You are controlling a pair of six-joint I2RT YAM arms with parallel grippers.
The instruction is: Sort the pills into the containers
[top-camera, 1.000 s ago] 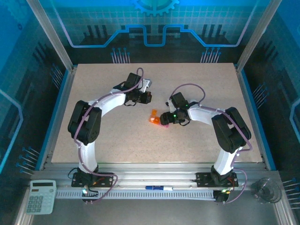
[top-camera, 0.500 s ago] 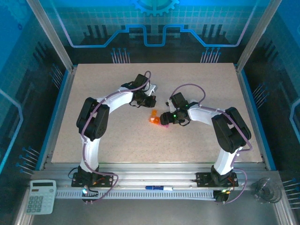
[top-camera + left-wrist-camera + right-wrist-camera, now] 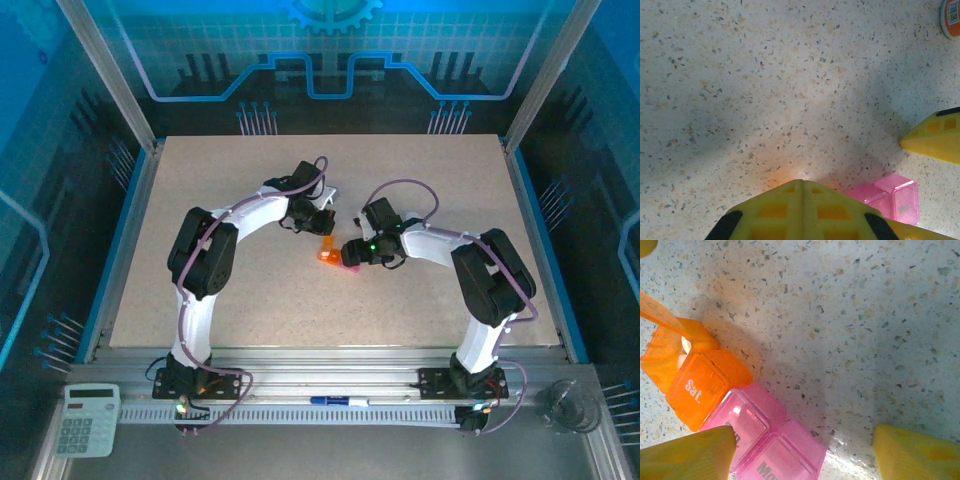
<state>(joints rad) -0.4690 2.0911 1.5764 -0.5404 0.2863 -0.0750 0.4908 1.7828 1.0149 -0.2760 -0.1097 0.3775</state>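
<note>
Containers, orange end lid flipped up. Right gripper released, jaws astride their pink end. Left gripper clenched, just beside containers.

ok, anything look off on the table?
Nothing spilled or damaged. Only the end orange compartment of the containers has its lid flipped up, white pills inside; the neighbouring lids look shut. I see no loose pills on the table.

Seeing left tool shut, arm arched inward; right tool jaws apart, arm bent inward, facing it.
</note>
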